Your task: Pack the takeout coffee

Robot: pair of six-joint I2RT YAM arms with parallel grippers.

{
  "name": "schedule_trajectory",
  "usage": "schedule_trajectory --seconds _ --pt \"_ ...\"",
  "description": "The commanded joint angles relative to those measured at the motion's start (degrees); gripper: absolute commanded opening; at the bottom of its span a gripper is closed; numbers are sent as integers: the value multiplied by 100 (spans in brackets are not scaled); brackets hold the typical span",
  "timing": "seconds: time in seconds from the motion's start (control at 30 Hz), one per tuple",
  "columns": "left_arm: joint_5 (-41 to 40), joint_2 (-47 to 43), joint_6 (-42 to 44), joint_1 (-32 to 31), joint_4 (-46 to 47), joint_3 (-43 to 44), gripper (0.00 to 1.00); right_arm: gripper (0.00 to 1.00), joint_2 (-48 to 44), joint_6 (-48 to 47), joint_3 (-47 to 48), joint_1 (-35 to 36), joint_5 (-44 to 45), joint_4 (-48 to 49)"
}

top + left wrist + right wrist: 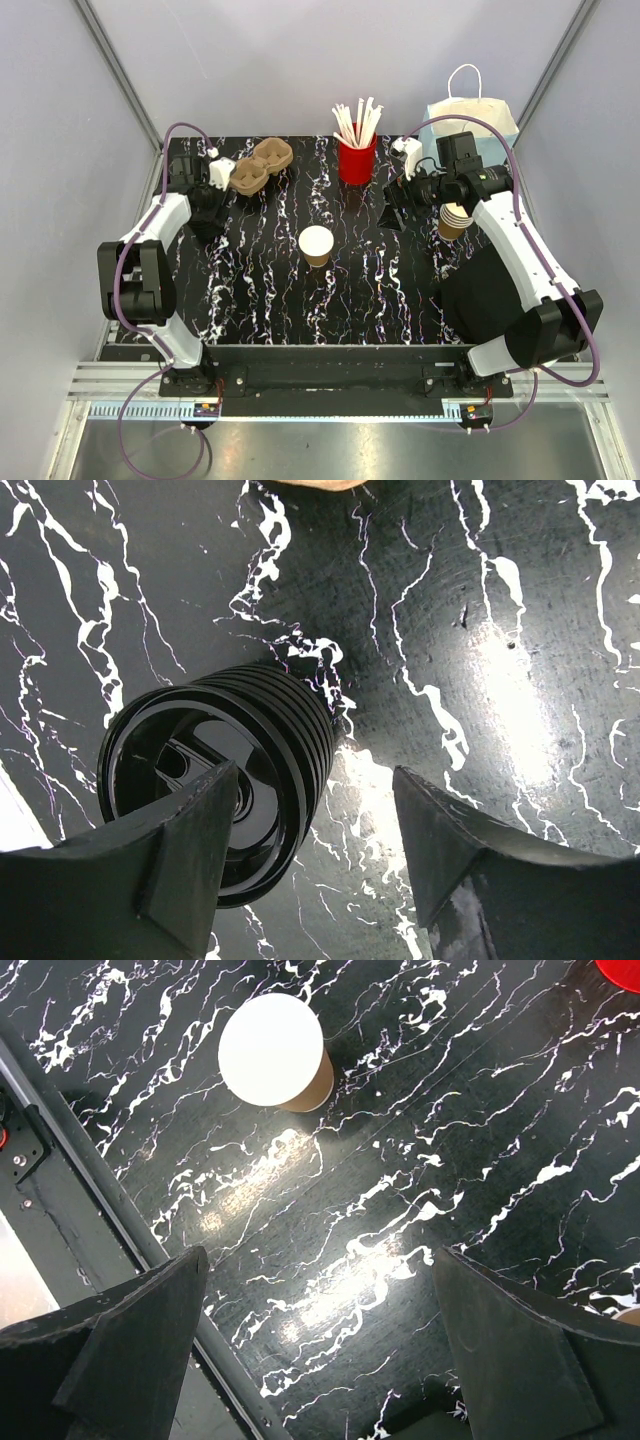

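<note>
Only the top view gives the full layout of the table (270, 290). The takeout coffee (316, 245) stands upright mid-table with a white top, between the two arms, touching nothing. Behind it is a red cup (357, 158) of white sticks (356, 120). A brown cup carrier (262, 167) sits back left and a pale paper bag (478, 112) back right. A stack of brown cups (455, 222) is in front of the bag, close by the right arm.

The left wrist view adds a stack of black lids (225, 755) standing upright on the table, ribbed edges showing. In the top view it is lost in the dark under the left arm. The left jaws are spread wide and grip nothing. One of the fingers (170, 880) overlaps the stack's near rim; cannot tell if it touches.

The right wrist view shows the coffee's tan wall under the white top. The cup is upper left, well ahead of the right jaws and not between them. The right jaws are wide apart, fingers (520, 1360) over bare table, holding nothing.
</note>
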Motion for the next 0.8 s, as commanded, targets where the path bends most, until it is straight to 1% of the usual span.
schedule_trajectory --seconds 0.0,0.17,0.2,0.27,0.4,0.53,0.77 --pt "-165 76 -66 51 248 320 64 100 49 59 -24 27 -171 179" --pt "-191 120 -58 86 266 381 60 100 76 68 -24 27 -180 170" --pt "-191 138 -58 77 266 390 56 100 76 68 -24 27 -180 170" --pt "-218 147 -58 86 266 399 53 100 85 76 -24 36 -189 170" --pt "-235 208 -58 103 275 407 51 100 76 68 -24 27 -198 179" --pt "-235 234 -67 121 266 434 45 100 76 76 -33 27 -189 170" --pt "-244 235 -84 139 266 469 40 100 94 85 -33 36 -198 179"
